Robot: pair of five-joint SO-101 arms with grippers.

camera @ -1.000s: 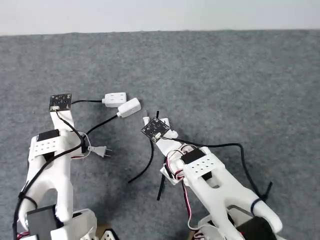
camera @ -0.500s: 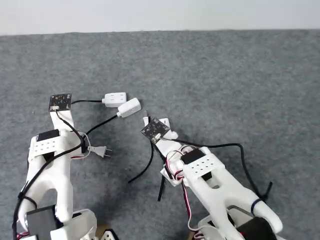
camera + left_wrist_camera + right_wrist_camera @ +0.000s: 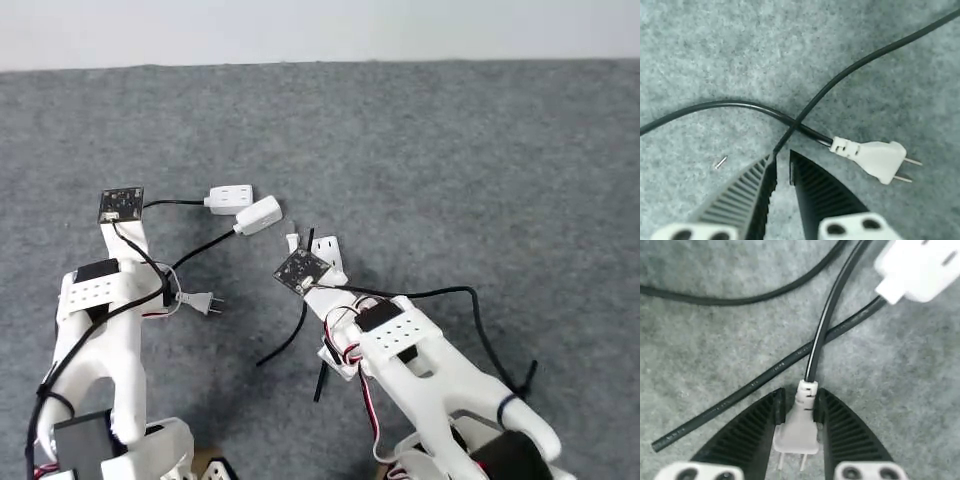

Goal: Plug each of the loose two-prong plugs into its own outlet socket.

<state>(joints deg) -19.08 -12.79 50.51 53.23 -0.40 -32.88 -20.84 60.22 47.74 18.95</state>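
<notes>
The right claw (image 3: 800, 395) is closed on a flat white two-prong plug (image 3: 795, 432). Its ribbed black fingers (image 3: 760, 425) press the plug's body from both sides, and the prongs point back toward the wrist. The plug's glossy black cord (image 3: 827, 315) leads away from the tips, past a white plastic outlet socket (image 3: 920, 265) lying just beyond.

From above, two such sockets sit side by side on the grey felt-like table cover (image 3: 480, 170) — the far white outlet socket (image 3: 230, 198) and the near white outlet socket (image 3: 258, 215). The right arm (image 3: 400, 340) reaches in just beside the near one.

The left claw (image 3: 782, 154) has its jaws drawn almost together, with only a thin slit between them. Its tips hover just above the thin black socket cord (image 3: 850, 70), which runs across the cover from the near socket (image 3: 205, 248).

A second, loose white two-prong plug (image 3: 875, 159) (image 3: 205, 302) lies flat on the cover just beside the left claw — untouched, with its prongs pointing away from that arm. The socket cord crosses over this plug's own black lead (image 3: 715, 106) close to the claw's tips.
</notes>
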